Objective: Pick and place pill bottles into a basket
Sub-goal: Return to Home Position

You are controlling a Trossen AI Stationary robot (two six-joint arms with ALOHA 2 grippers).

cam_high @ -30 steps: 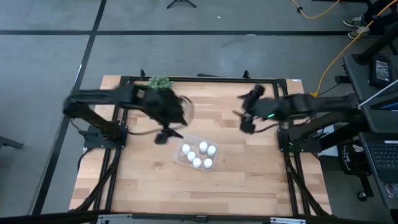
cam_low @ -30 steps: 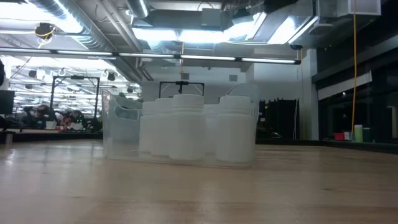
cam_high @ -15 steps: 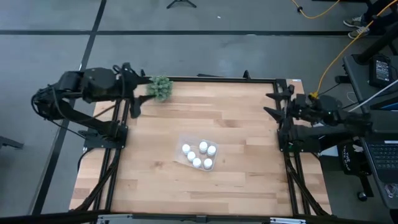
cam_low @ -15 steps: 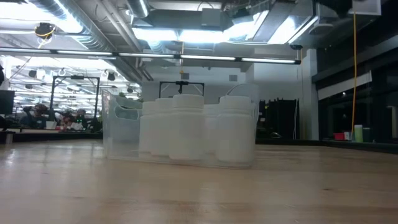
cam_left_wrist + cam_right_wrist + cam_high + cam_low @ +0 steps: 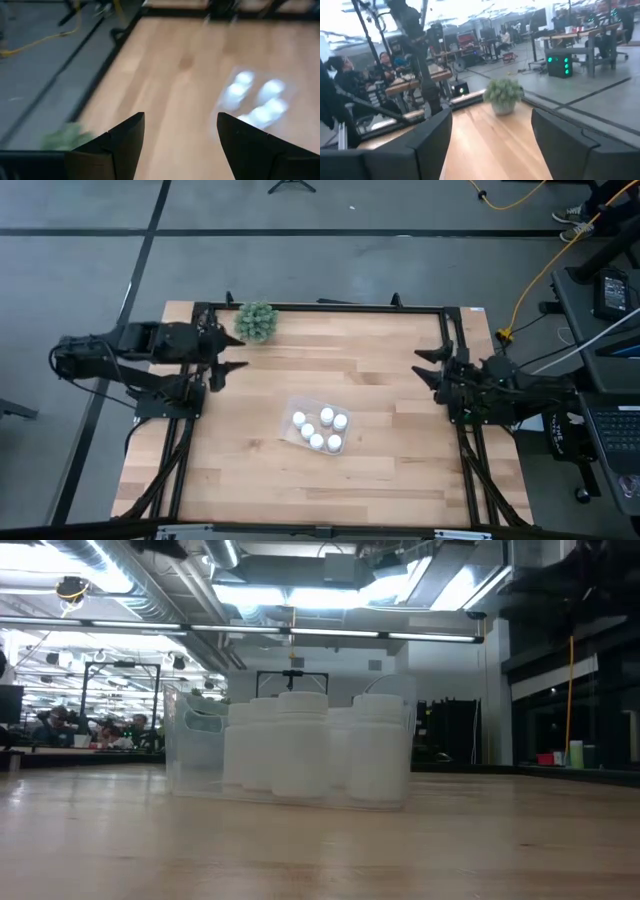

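Since all the pill bottles (image 5: 327,415) I could count, approx six white caps, stood upright inside the clear basket (image 5: 190,755), I saw none loose on the table (image 5: 380,480). Basket sat near mid-table, between the two arms & well apart from both. Its long axis ran on a diagonal, one end toward the left arm & the plant (image 5: 256,322), the other toward the right arm's side.

Left gripper (image 5: 236,355) hung at the table's left edge, near the plant, pointing inward. Its fingers (image 5: 122,145) were spread wide w/ nothing between them. Right gripper (image 5: 420,366) sat at the right edge facing across, likewise wide open & holding nothing.

Neither arm was clearly nearer, left maybe by a hair. My read: picking was done, so the move ahead was a pull-back, each arm going away from the basket to its own side, no path crossing the tray.
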